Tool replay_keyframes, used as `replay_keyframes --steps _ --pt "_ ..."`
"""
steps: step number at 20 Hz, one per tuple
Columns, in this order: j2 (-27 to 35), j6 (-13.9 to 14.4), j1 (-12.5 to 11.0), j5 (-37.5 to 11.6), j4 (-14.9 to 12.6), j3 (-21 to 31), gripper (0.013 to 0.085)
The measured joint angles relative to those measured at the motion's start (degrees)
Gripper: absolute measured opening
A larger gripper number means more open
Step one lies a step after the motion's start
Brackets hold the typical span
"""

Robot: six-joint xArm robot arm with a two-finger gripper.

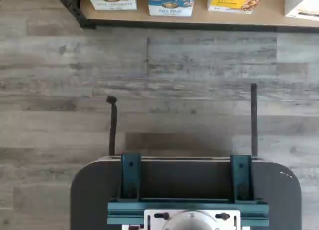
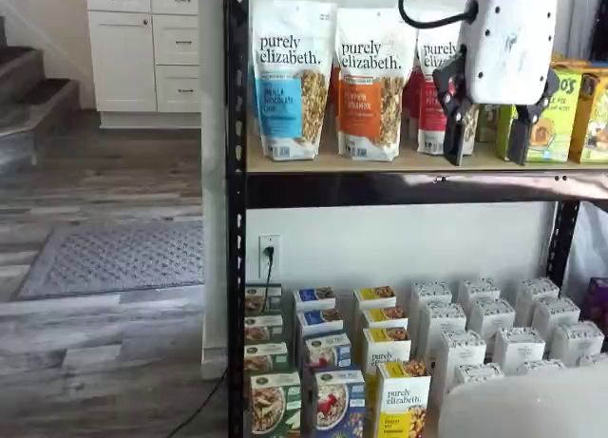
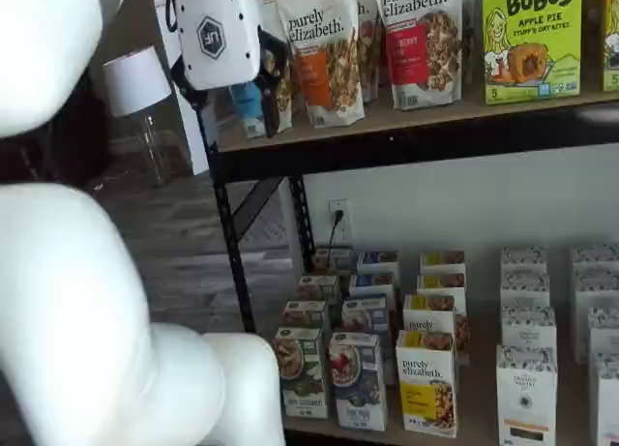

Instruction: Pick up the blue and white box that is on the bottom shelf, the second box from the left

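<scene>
Barely begun: the pincer (image 2: 487, 148) hangs spread and empty at the upper tier.
The blue and white box (image 2: 336, 402) stands untouched on the bottom shelf (image 3: 484, 422), at seven o'clock from it; descent, reach and grasp remain.

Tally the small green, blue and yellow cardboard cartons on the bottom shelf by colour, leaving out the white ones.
Small green-trimmed cardboard cartons: 4
Small blue and white cardboard boxes: 4
Small yellow cardboard cartons: 4
Total: 12
</scene>
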Motion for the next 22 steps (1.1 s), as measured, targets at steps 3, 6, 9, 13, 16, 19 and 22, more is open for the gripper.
replay_keyframes --steps 3,6,9,13,16,19,22 --pt "-0.3 -2.59 -5.21 -0.07 5.73 0.4 0.085" --pt "-0.53 -2.96 -5.81 -0.23 6.98 0.67 0.085" --pt "-0.64 -2.54 -5.17 -0.42 6.65 1.0 0.085" --pt "-0.8 -2.02 -4.14 -1.78 5.7 2.13 0.085" --pt "-0.63 -2.13 -3.98 -3.24 5.35 3.37 0.085" --pt "-0.38 -2.41 -3.88 -5.47 4.91 5.09 0.085" --pt "0.2 -2.59 -3.62 -7.98 4.3 6.92 0.085"
